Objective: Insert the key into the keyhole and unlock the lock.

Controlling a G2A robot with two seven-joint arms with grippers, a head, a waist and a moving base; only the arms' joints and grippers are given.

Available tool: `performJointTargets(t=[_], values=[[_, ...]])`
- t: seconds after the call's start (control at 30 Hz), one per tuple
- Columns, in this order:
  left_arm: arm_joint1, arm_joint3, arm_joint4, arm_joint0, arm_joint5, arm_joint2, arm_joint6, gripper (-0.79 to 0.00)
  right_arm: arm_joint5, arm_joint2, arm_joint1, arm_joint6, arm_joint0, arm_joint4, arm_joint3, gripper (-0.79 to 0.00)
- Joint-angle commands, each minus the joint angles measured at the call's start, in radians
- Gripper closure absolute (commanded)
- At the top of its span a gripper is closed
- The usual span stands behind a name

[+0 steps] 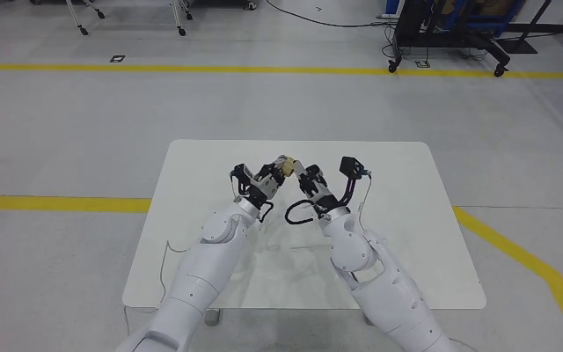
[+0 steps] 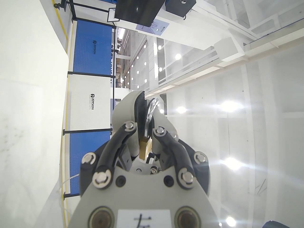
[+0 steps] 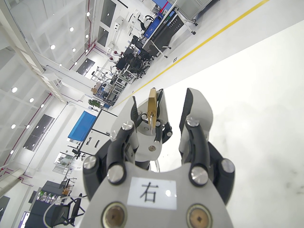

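Observation:
Above the middle of the white table [image 1: 413, 264] my two grippers meet. My left gripper [image 1: 268, 176] [image 2: 147, 103] is shut on a small brass padlock [image 1: 285, 165] [image 2: 144, 149] and holds it off the table. In the right wrist view the padlock [image 3: 152, 106] faces the camera with a silver key [image 3: 151, 125] sticking out of its keyhole. My right gripper [image 1: 303, 179] [image 3: 161, 98] is open, its fingers [image 3: 194, 110] spread on either side of the lock and key without touching the key.
Both arms reach in from the table's near edge. A thin cable [image 1: 164, 264] hangs at the near left side. Yellow tape lines [image 1: 264, 68] run across the floor beyond the table.

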Motion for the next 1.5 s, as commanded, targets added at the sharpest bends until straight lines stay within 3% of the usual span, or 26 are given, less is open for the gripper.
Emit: performJointTargets(t=[0.0,0.13,0.27,0.4,0.47,0.57,0.67,1.13,1.17,1.2,1.47], values=[[0.001,0.001,0.005,-0.001,0.001,-0.004,0.007,0.000,-0.007,0.012,0.000,0.007,-0.008,0.012,-0.006,-0.419],[0.002,0.001,0.009,0.000,0.005,-0.011,0.014,0.000,-0.020,0.032,0.002,0.038,-0.026,0.037,-0.021,-0.502],[0.003,0.001,0.021,-0.001,0.010,-0.013,0.019,0.000,-0.043,0.046,0.009,0.105,-0.042,0.022,-0.031,-0.486],[0.003,0.001,0.032,-0.001,0.016,-0.013,0.020,0.000,-0.056,0.054,0.014,0.142,-0.050,-0.013,-0.033,-0.357],[0.003,0.000,0.034,0.000,0.018,-0.013,0.019,0.000,-0.059,0.056,0.014,0.143,-0.052,-0.020,-0.035,-0.237],[0.003,0.000,0.038,-0.001,0.020,-0.014,0.018,0.000,-0.063,0.057,0.013,0.143,-0.053,-0.024,-0.036,-0.172],[0.003,0.000,0.039,0.000,0.021,-0.014,0.016,0.000,-0.063,0.055,0.012,0.144,-0.049,-0.027,-0.034,0.000],[0.003,0.002,0.050,-0.002,0.020,-0.012,-0.009,0.000,-0.070,0.050,0.003,0.160,-0.020,-0.005,-0.008,0.000],[0.003,0.002,0.047,-0.002,0.019,-0.014,-0.009,0.000,-0.072,0.054,0.003,0.162,-0.022,0.004,-0.010,-0.585],[0.003,0.003,0.045,-0.003,0.018,-0.016,-0.008,0.000,-0.073,0.059,0.003,0.165,-0.024,0.010,-0.013,-0.785],[0.003,0.003,0.030,-0.002,0.013,-0.030,0.002,0.000,-0.072,0.063,0.004,0.174,-0.026,0.015,-0.016,-0.785]])
